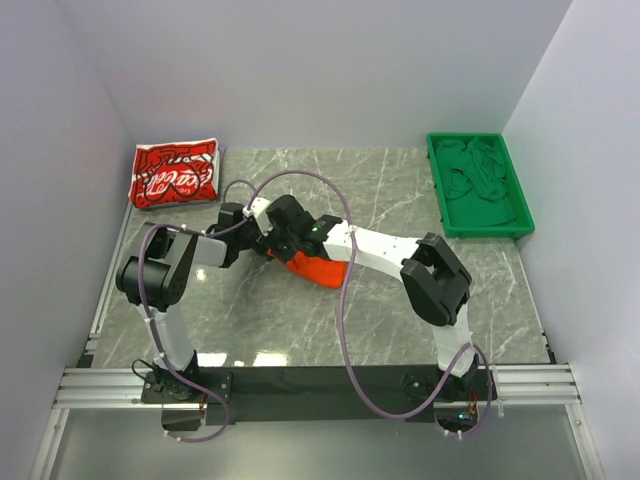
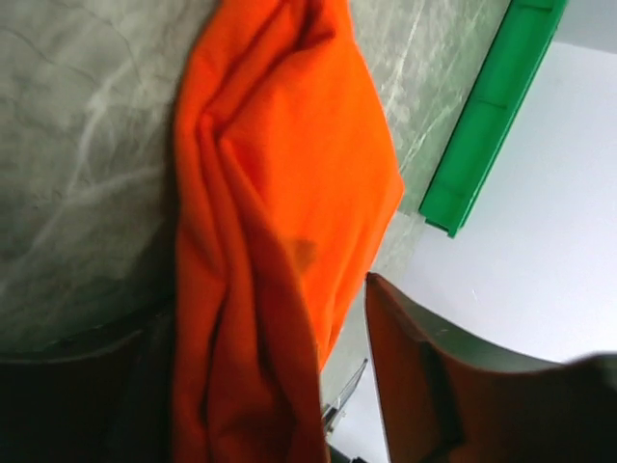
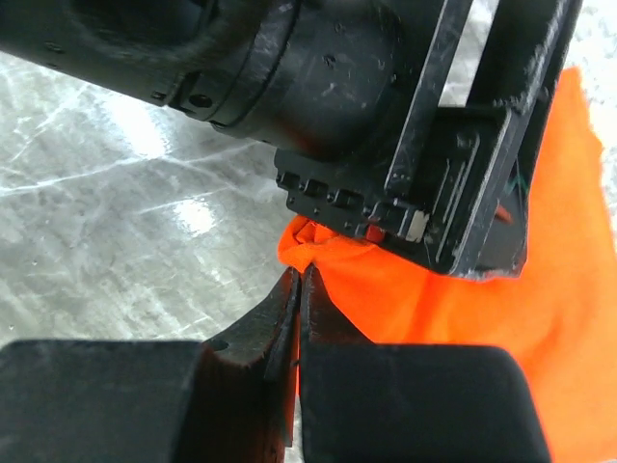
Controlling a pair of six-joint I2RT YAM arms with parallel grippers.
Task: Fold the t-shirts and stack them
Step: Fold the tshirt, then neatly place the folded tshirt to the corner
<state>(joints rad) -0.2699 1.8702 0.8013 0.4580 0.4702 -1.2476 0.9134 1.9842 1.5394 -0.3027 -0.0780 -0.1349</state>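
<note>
With left jaws spread around it and right jaws pressed together, the orange shirt (image 2: 280, 193) may slip and unfold.

Probably a robotics lab test cell: plain white wall panels (image 1: 320, 70) box in a marble-patterned bench (image 1: 260, 320), and the left arm (image 1: 150, 280) and right arm (image 1: 435, 285), both trailing cables, are bolted to an aluminium rail (image 1: 540, 380) at its near edge.

Bright, even light; glare patches on the table (image 3: 183, 217), wrist-view foregrounds blurred.
</note>
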